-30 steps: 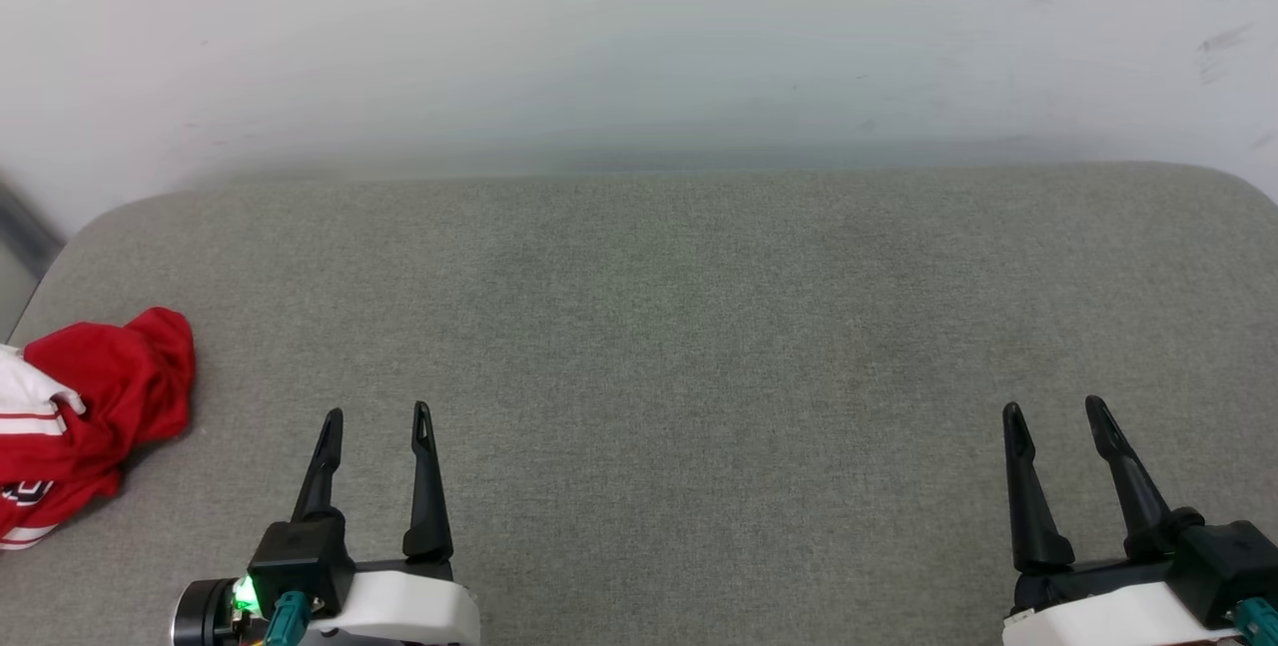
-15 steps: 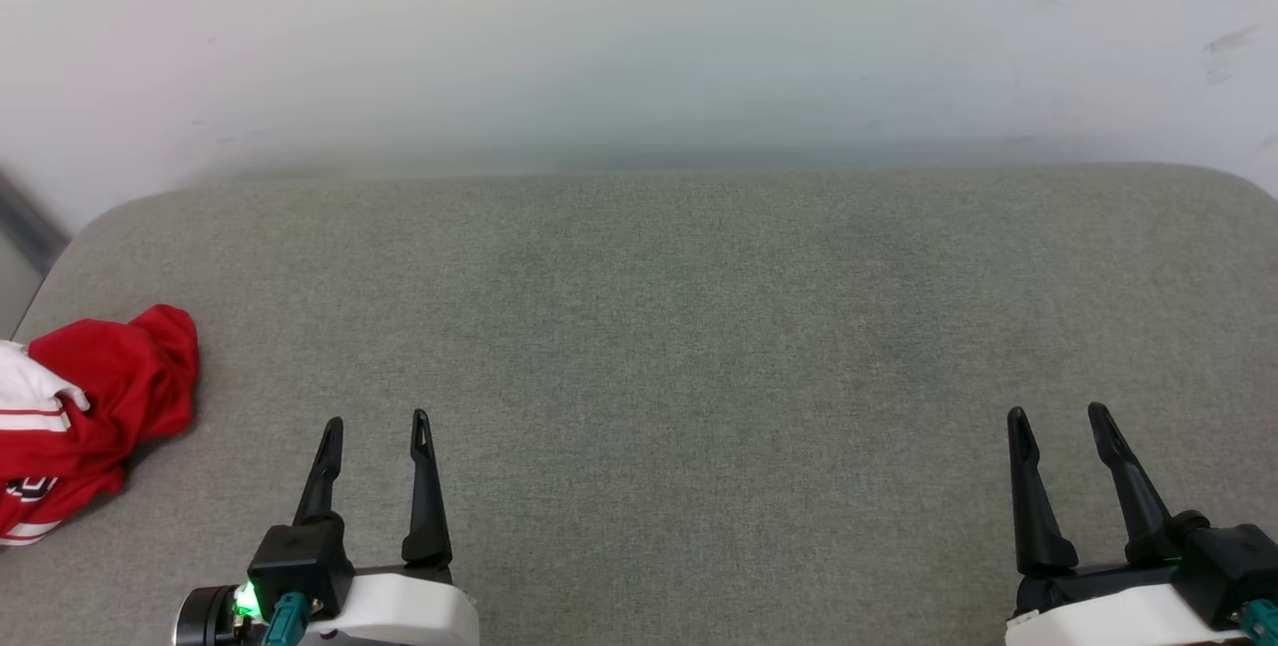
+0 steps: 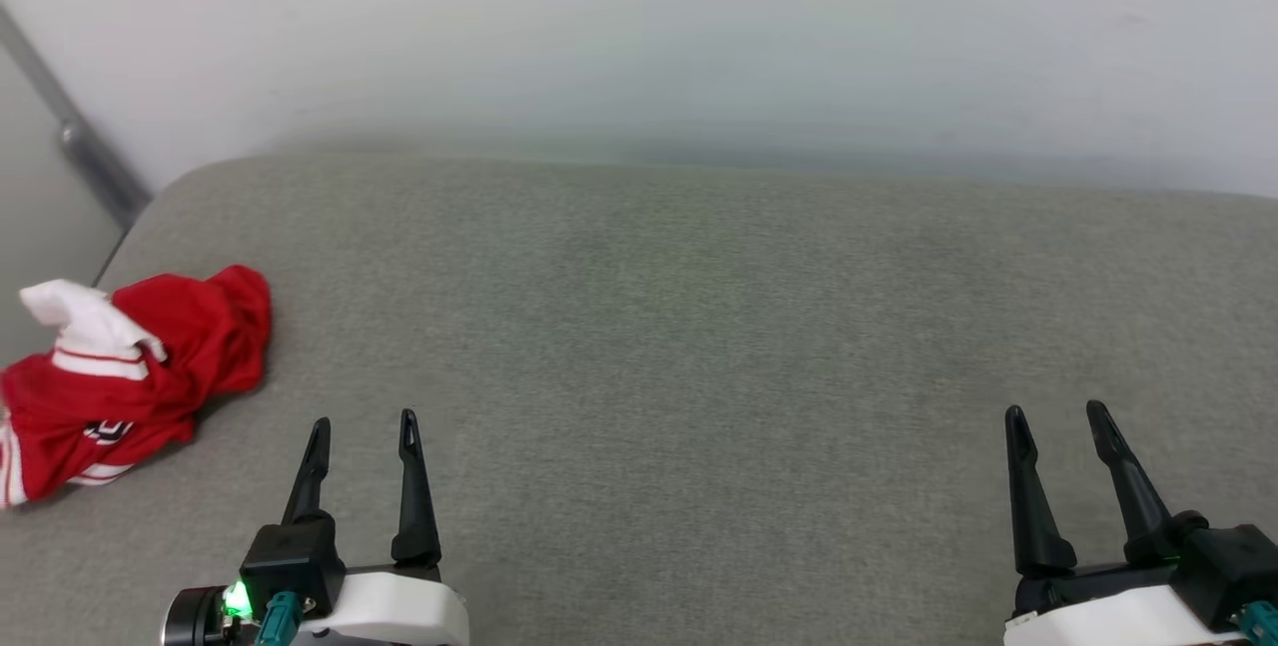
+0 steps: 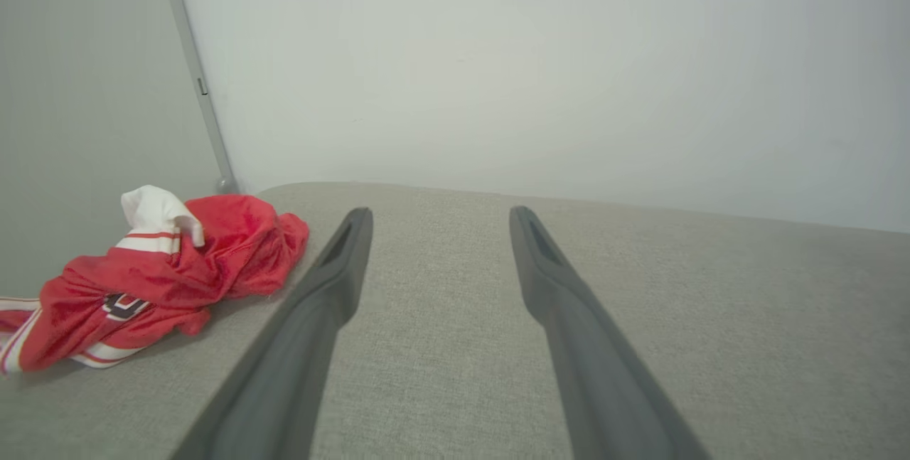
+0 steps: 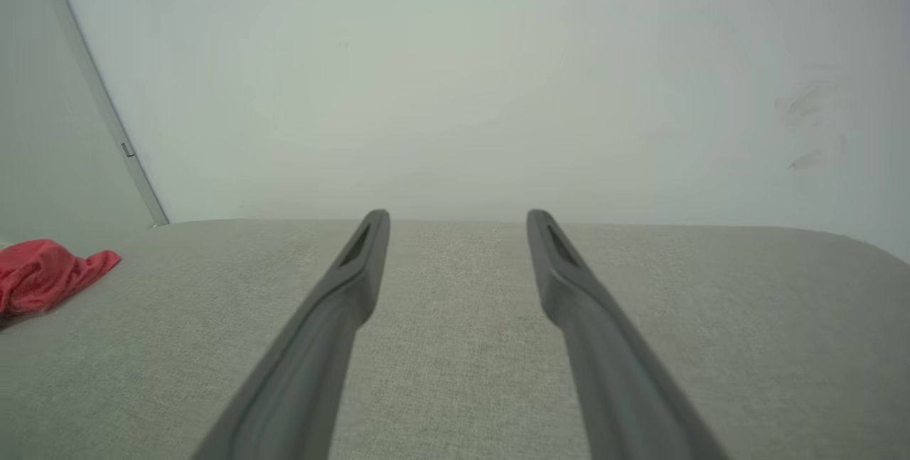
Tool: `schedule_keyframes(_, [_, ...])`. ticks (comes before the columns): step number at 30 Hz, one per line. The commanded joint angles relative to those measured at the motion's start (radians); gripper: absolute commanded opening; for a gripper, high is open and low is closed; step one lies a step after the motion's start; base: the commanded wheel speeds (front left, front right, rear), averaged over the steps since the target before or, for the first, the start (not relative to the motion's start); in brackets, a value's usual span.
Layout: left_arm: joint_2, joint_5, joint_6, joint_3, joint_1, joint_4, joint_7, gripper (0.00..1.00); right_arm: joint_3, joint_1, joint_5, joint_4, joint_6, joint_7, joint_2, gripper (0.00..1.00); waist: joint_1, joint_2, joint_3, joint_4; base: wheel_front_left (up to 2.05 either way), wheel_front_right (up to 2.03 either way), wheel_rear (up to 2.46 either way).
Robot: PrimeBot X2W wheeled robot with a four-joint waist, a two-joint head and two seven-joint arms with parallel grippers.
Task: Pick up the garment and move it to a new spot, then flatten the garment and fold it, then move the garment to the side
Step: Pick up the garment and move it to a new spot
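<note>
Crumpled garment (image 3: 180,366) lies at grey cushion's (image 3: 699,376) left edge.

Left end effector (image 3: 364,418) raised, fingers spread, right end effector (image 3: 1056,410) likewise, empty

Grey fabric surface (image 3: 699,326), seemingly white wall (image 3: 639,27)

Bright, soft, even light; faint shadow under the garment (image 3: 140,376) left of the left gripper (image 3: 363,419); wall (image 3: 639,27) beyond it hazy; fingers (image 4: 284,375) blur toward the wrist lenses.
</note>
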Motion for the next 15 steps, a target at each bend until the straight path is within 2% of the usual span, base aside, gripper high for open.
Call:
schedule_keyframes(1, [0.001,0.007,0.000,0.002,0.000,0.000,-0.003,1.00,0.002,0.015,0.002,-0.004,0.000,-0.002,0.003,1.00,0.0000,0.0000,0.002,0.029,0.00,0.00,0.00])
schedule_keyframes(15, [0.001,-0.010,0.005,0.024,-0.009,-0.002,-0.003,1.00,0.010,0.012,-0.013,-0.016,0.000,-0.002,0.003,1.00,0.0000,0.0000,0.022,0.245,0.00,0.00,0.00])
